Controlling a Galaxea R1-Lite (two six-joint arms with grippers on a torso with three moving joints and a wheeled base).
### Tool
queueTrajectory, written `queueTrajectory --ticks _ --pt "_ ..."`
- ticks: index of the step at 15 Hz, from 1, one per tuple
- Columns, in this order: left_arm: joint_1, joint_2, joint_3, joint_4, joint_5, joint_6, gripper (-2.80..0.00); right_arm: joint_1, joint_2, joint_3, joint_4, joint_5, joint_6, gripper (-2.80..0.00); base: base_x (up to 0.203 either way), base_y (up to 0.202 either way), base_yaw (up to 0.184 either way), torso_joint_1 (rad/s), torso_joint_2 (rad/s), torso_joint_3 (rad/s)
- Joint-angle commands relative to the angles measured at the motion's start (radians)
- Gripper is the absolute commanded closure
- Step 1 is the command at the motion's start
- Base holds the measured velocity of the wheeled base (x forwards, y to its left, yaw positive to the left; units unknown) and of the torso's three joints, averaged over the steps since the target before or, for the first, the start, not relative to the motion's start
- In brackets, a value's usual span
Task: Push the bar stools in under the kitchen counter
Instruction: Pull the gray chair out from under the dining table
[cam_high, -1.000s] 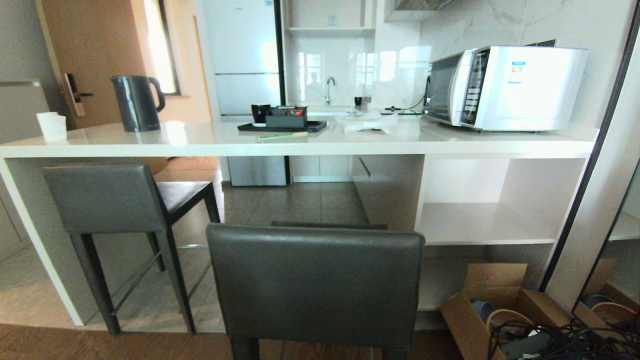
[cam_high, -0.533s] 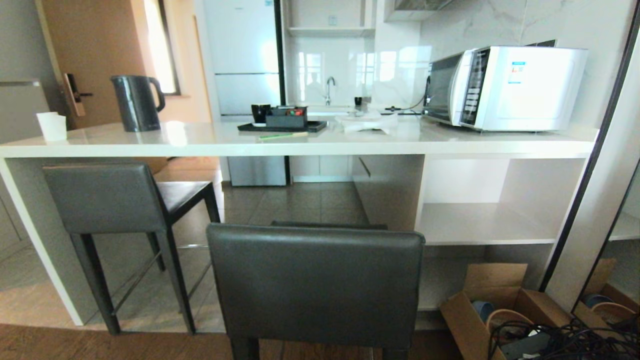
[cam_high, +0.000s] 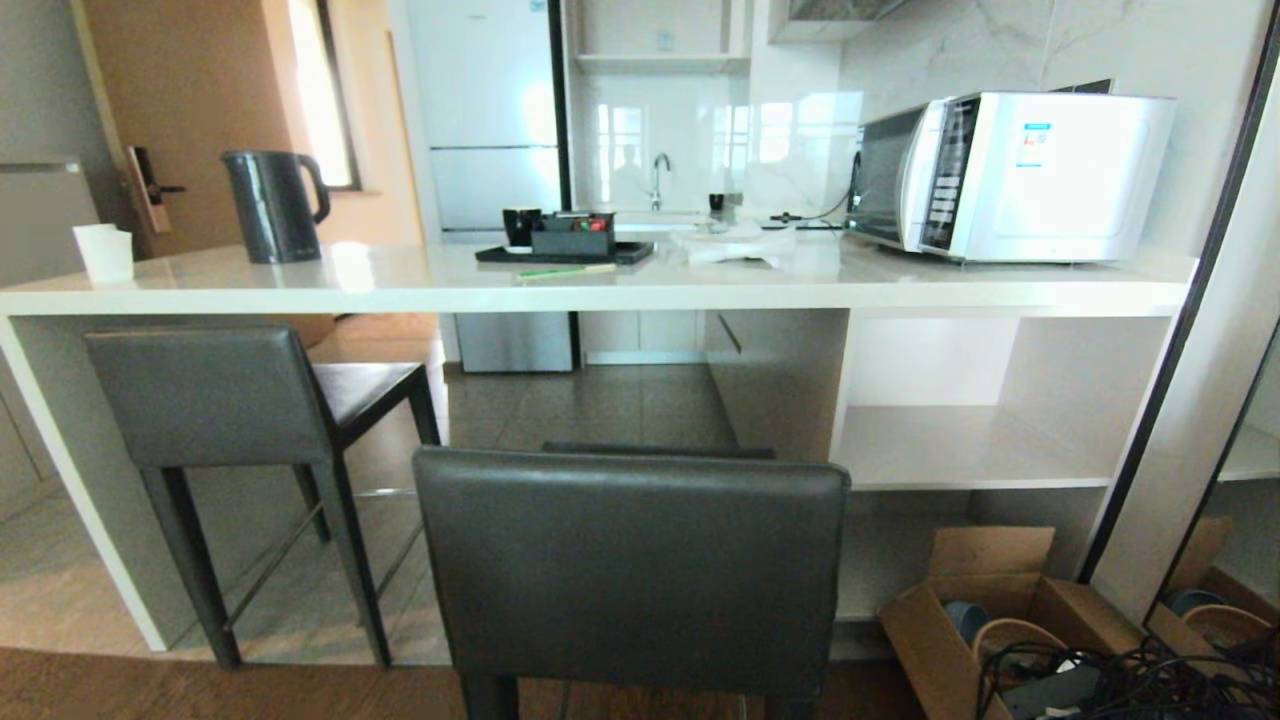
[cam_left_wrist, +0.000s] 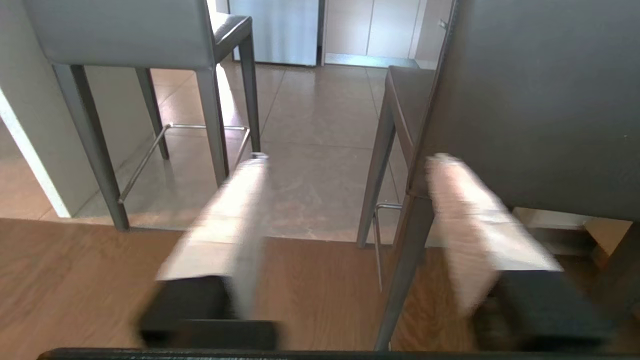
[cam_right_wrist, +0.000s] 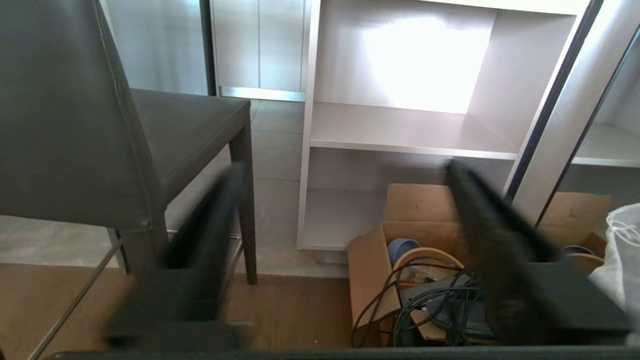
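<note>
A long white counter (cam_high: 640, 285) runs across the room. Two grey stools stand on the near side of it.

The first stool (cam_high: 225, 400) is at the left end of the counter. Its seat is already tucked under the top, and its back stands just in front of the counter's edge. The second stool (cam_high: 630, 570) is nearer the middle. It stands well back from the counter, out on the wooden floor, not pushed in. Its grey back is big and close.

On top of the counter there is a dark kettle (cam_high: 272, 205) near the left end, with a white cup (cam_high: 104, 252) beside it. A black tray (cam_high: 565, 250) with small things sits in the middle. A white microwave (cam_high: 1010, 175) stands at the right end. Under the counter on the right there are white shelves (cam_high: 960, 445). A cardboard box (cam_high: 985, 610) full of black wires sits on the floor in front of them.

The left claw (cam_left_wrist: 345, 165) is low, just behind the second stool, at its left side. Its two pale fingers (cam_left_wrist: 235, 210) are spread apart, and nothing is between them but air. They look blurry.

The right claw (cam_right_wrist: 345, 175) is low too, at the right side of the second stool, with the box just past it. Its two dark fingers (cam_right_wrist: 490, 230) are spread wide and hold nothing.
</note>
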Motion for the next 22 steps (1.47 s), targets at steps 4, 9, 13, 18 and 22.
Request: queueTrajectory --ticks 4,9,13,18,22 --pt "0.002 0.002 0.003 0.001 -0.008 -0.012 0.00 0.000 0.000 0.000 0.031 0.000 0.004 0.00 0.000 0.000 0.000 0.000 0.00 0.000" --pt "0.000 0.001 0.018 0.001 0.032 -0.005 0.00 0.000 0.000 0.000 0.035 0.016 -0.020 0.00 0.000 0.000 0.000 0.000 0.00 0.000" --pt "-0.001 0.001 0.029 -0.002 0.008 0.054 0.00 0.000 0.000 0.000 0.033 -0.002 0.015 0.00 0.000 0.000 0.000 0.000 0.00 0.000" --pt "0.000 0.001 0.029 -0.004 0.008 0.035 0.00 0.000 0.000 0.000 0.029 -0.021 0.097 0.00 0.000 0.000 0.000 0.000 0.00 0.000" --pt "0.000 0.001 0.029 -0.004 0.008 0.035 0.00 0.000 0.000 0.000 0.031 -0.021 0.071 0.00 0.000 0.000 0.000 0.000 0.00 0.000"
